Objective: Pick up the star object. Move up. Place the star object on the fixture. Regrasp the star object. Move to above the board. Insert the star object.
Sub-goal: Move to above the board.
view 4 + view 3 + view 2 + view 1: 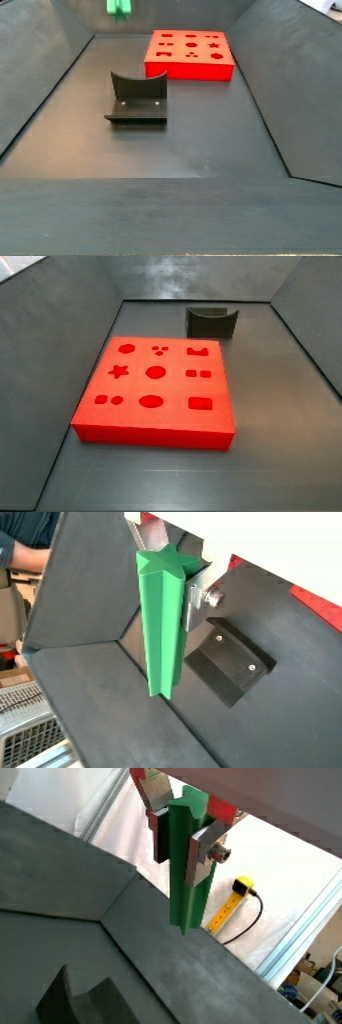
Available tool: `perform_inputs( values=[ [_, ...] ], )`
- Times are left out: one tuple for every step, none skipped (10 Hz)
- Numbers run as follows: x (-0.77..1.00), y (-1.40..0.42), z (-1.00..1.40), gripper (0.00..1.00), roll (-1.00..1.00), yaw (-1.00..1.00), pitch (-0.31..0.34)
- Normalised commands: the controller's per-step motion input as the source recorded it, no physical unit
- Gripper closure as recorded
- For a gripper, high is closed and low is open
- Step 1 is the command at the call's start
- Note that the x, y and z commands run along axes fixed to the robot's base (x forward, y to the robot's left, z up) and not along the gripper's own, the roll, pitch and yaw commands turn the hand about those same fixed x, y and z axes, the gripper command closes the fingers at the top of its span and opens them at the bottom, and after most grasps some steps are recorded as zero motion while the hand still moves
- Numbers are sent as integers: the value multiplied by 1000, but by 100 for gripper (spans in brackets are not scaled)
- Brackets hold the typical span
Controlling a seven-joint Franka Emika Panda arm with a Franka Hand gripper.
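Observation:
My gripper (183, 846) is shut on the star object (187, 868), a long green peg that hangs upright from the jaws, gripped near its upper end. Its star-shaped end face shows in a wrist view (163, 562). I hold it high above the floor. The fixture (80, 1000) lies far below and to one side of the peg, and also shows in a wrist view (230, 662). In a side view only the peg's lower tip (119, 7) shows, at the upper edge. The red board (177, 388) with shaped holes lies flat, with the fixture (211, 323) behind it.
Dark sloping walls enclose the floor on all sides. In a side view the fixture (138, 98) stands in front of the board (187, 72). A yellow device with a black cable stands outside the enclosure. A board corner (321, 607) shows in a wrist view.

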Motion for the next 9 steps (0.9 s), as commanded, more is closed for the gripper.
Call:
perform_inputs(
  values=[
    [44,-39,670,100,-45,114,117],
    [30,-29,507,100,-50,117,102],
    [25,-24,346,100,-53,117,93],
    [-948,-1000,222,100,-1000,-127,-59],
    [-954,-1000,190,100,-1000,-128,-66],
    [-1000,-929,195,100,-1000,-126,-105],
    [-1000,-903,175,100,-1000,-123,-111],
    [-1000,-859,175,100,-1000,-124,-121],
    [-1000,-833,166,100,-1000,-129,-119]
  ],
)
